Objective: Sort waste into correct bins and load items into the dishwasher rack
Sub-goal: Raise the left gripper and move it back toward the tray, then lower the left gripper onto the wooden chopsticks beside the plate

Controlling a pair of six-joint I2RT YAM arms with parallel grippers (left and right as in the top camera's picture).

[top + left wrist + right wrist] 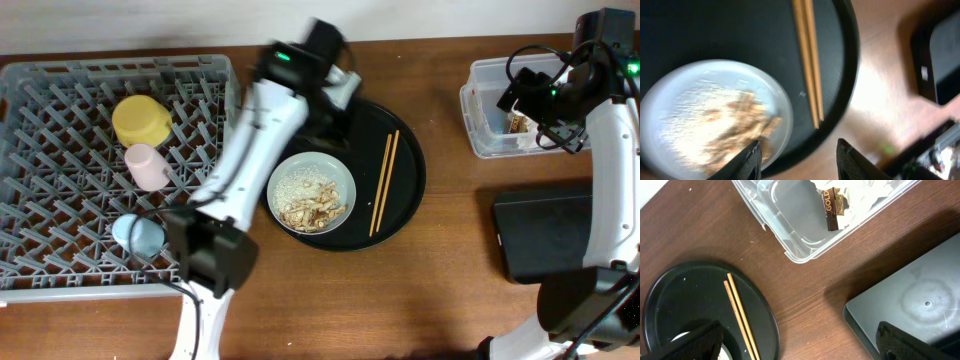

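Observation:
The grey dishwasher rack (60,90) holds the yellow bowl (140,120), the pink cup (147,165) and the light blue cup (135,233). The grey-green dish (311,192) with rice and brown scraps sits on the round black tray (408,200), next to the chopsticks (385,182). My left gripper (335,102) is open and empty above the tray's far side. In the left wrist view it (799,152) frames the dish (715,115) and chopsticks (807,60). My right gripper (800,345) is open and empty near the clear tub (805,230), which holds the brown wrapper (832,205) and white napkin (865,192).
The shallow black tray (545,235) lies at the front right, below the clear tub (490,135). My left arm crosses the rack's right edge. Bare wooden table lies between the round tray and the two bins.

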